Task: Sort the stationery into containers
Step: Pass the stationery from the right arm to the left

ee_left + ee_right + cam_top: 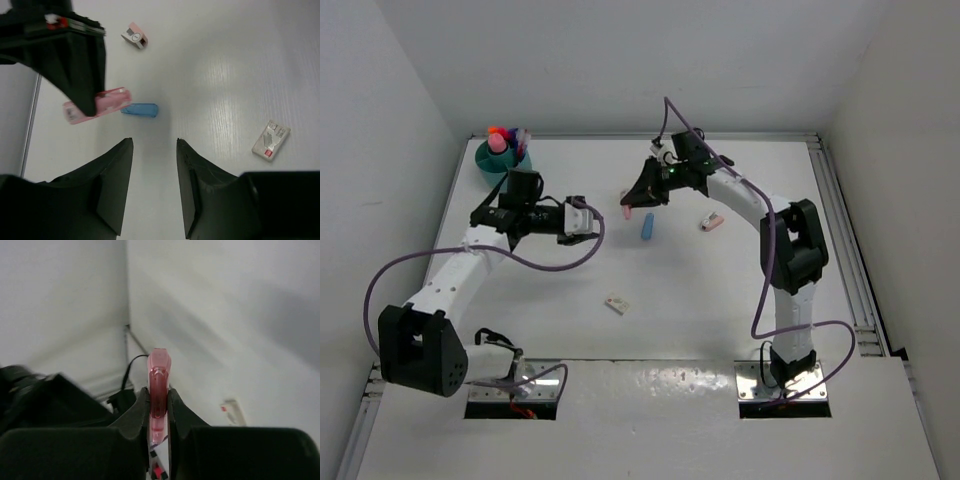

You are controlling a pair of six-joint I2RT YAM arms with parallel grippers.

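Observation:
My right gripper (634, 203) is shut on a translucent pink tube (625, 213) and holds it above the table's middle; in the right wrist view the tube (159, 365) stands up between the fingers (140, 407). In the left wrist view the tube (107, 102) hangs from the right gripper (82, 95). My left gripper (592, 225) is open and empty, just left of the tube, its fingers (122, 175) above bare table. A blue item (647, 228) lies beside the tube, also in the left wrist view (140, 110). The teal cup (503, 160) at the far left holds several stationery items.
A pink item (712, 222) lies right of the blue item, also in the left wrist view (135, 36). A white eraser (617, 303) lies nearer the arms, also seen from both wrists (270, 140) (232, 411). White walls enclose the table.

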